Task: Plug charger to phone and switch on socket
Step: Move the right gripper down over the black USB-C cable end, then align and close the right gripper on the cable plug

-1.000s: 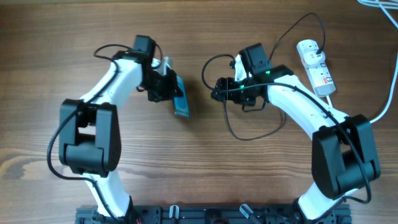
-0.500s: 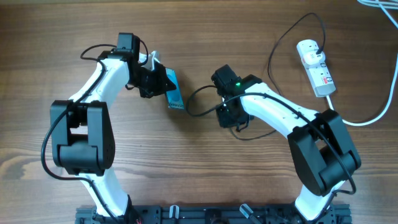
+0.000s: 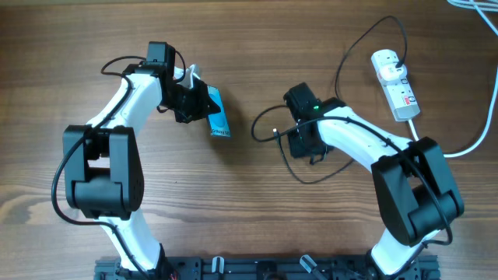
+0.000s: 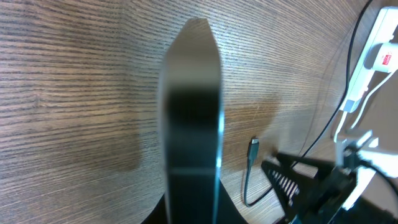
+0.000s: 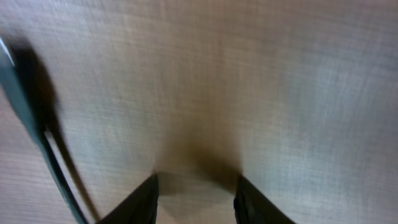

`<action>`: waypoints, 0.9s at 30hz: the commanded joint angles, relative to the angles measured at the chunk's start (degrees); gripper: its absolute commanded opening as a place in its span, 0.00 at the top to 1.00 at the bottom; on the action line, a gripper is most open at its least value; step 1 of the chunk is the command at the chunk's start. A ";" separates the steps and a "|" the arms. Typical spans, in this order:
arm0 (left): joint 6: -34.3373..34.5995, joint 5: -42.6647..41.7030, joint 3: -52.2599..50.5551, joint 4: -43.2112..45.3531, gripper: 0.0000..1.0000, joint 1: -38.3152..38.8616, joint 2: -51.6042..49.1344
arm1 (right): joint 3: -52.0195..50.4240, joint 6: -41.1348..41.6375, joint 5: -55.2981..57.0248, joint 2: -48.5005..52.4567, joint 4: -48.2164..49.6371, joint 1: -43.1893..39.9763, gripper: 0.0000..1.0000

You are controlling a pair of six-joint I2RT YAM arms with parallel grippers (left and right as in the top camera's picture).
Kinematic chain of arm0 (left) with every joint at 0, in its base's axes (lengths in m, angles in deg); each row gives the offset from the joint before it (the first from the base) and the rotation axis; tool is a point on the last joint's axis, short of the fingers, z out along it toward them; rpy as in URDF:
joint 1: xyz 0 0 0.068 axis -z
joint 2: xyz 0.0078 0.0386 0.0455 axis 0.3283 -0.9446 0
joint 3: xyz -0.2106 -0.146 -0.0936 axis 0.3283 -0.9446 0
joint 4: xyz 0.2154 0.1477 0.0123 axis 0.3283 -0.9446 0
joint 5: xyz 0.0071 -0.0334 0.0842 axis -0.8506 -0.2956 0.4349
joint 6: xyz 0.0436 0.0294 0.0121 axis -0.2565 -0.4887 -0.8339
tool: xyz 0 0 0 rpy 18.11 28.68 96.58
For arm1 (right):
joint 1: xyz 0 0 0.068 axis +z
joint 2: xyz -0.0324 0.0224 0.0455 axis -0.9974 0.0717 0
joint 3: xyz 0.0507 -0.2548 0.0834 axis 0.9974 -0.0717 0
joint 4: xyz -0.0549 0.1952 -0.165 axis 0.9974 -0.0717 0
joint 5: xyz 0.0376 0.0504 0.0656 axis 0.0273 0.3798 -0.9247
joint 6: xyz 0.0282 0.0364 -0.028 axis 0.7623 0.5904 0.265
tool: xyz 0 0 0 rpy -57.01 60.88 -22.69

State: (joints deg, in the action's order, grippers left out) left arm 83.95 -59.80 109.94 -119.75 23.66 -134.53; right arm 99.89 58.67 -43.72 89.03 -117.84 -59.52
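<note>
My left gripper is shut on the phone, whose turquoise screen shows in the overhead view. In the left wrist view the phone is edge-on between the jaws. The charger, a thin black cable, runs from the socket in loops to its small plug, which lies loose on the wood. The plug also shows in the left wrist view. My right gripper is just right of the plug, low over the table. Its jaws are open with only wood between them.
The socket's thick white cord curves off to the right edge. A loop of black cable lies below my right gripper, and a stretch of it crosses the left of the right wrist view. The socket shows in the left wrist view.
My left gripper carried the phone a little left, then stayed still. My right gripper swung down and then right, and the cable loop and plug shifted with it.
</note>
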 commanded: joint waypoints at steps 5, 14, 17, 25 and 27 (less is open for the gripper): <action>-0.92 -1.95 -0.31 0.26 0.95 0.00 1.25 | -0.11 -5.40 -6.12 3.23 8.68 -0.20 0.60; -0.92 -1.75 -0.31 0.70 0.95 0.00 1.25 | 0.22 -9.46 -6.54 3.23 17.46 -0.20 0.59; -0.92 -1.75 -0.31 0.68 0.95 0.00 1.25 | 0.22 -10.27 -6.51 3.23 22.03 -0.22 0.48; -0.92 -1.75 -0.31 0.68 0.95 0.00 1.25 | -0.07 -13.66 -11.23 3.26 16.76 -0.20 0.38; -0.92 -1.75 -0.31 0.68 0.95 0.00 1.25 | -0.07 -11.87 -11.23 3.26 14.78 -0.20 0.41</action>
State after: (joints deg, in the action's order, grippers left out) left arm 83.97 -59.80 109.92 -119.22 23.66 -134.53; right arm 100.39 45.38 -53.40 91.22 -100.85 -59.71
